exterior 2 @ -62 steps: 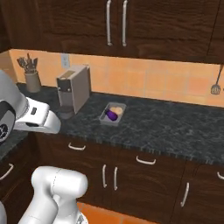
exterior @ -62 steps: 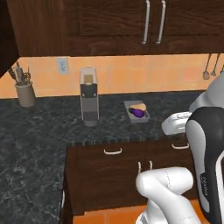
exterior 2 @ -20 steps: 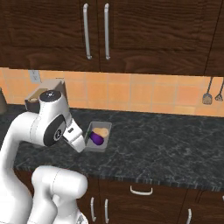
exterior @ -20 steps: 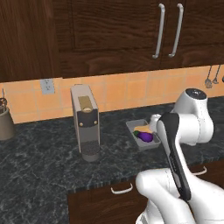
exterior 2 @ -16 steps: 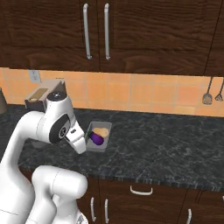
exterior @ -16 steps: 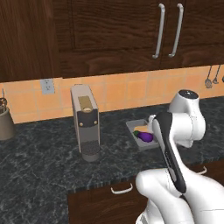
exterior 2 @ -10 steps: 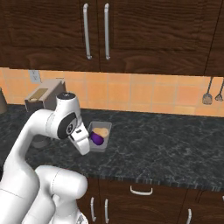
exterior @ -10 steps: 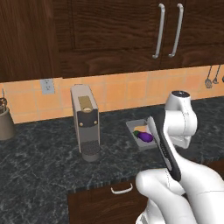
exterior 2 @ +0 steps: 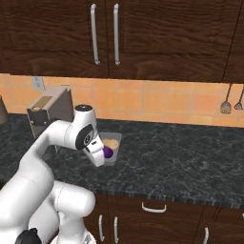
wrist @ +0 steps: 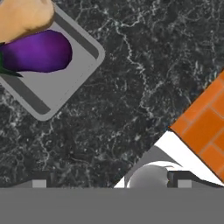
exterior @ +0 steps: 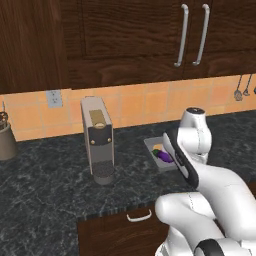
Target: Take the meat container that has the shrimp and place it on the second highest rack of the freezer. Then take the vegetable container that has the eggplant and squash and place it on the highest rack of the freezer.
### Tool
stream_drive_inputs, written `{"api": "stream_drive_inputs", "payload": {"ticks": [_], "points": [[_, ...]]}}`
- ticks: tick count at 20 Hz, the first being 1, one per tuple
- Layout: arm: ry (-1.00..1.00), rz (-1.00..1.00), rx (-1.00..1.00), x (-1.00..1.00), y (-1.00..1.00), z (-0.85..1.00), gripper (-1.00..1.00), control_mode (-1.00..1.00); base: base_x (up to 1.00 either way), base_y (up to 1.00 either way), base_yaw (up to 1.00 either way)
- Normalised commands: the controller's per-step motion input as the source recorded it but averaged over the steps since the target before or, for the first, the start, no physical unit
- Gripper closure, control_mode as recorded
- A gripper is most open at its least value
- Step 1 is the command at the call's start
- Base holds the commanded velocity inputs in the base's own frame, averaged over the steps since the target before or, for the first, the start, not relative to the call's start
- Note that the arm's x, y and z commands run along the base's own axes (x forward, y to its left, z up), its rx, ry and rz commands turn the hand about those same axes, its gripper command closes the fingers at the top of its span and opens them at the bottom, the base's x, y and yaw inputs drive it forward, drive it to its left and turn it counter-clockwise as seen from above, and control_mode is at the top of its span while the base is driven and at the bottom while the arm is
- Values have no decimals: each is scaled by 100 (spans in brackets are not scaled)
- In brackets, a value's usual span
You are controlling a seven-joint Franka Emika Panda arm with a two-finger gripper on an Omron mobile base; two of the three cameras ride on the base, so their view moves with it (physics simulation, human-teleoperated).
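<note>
The vegetable container (wrist: 59,89) is a grey tray on the dark stone counter, at the upper left of the hand view. In it lie the purple eggplant (wrist: 39,53) and, beside it, the tan squash (wrist: 24,15). My gripper (wrist: 111,181) is open with nothing between its fingertips (wrist: 40,182), and it looks down at the counter to one side of the tray. In both base views my hand hangs just in front of the container (exterior: 151,145) (exterior 2: 117,138) and partly covers it. The meat container, the shrimp and the freezer are out of view.
A grey coffee machine (exterior: 98,140) (exterior 2: 47,113) stands on the counter left of the tray. A utensil holder (exterior: 6,142) sits at the far left. Dark wall cabinets (exterior: 150,40) hang above, and utensils (exterior 2: 226,105) hang on the orange tiled wall. Drawers (exterior: 137,220) lie below the counter edge.
The whole scene shifted as the base drove closer to the tray. Over the last second my wrist swung toward the tray. The jaws stayed open.
</note>
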Motion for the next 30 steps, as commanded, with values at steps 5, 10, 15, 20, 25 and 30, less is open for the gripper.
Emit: {"api": "stream_drive_inputs", "payload": {"ticks": [5, 10, 15, 20, 25, 30], "points": [[1, -3, 0, 48, 0, -39, -100, -100, 0, 0, 0], [0, -3, 0, 42, 0, -37, -100, -100, 0, 0, 0], [1, -3, 0, 37, -1, -34, -100, -100, 0, 0, 0], [0, -2, 0, 24, -1, -20, -100, -100, 0, 0, 0], [0, -1, 0, 21, 0, -20, -100, -100, 0, 0, 0], [0, -1, 0, 10, 0, -25, -100, -100, 0, 0, 0]]}}
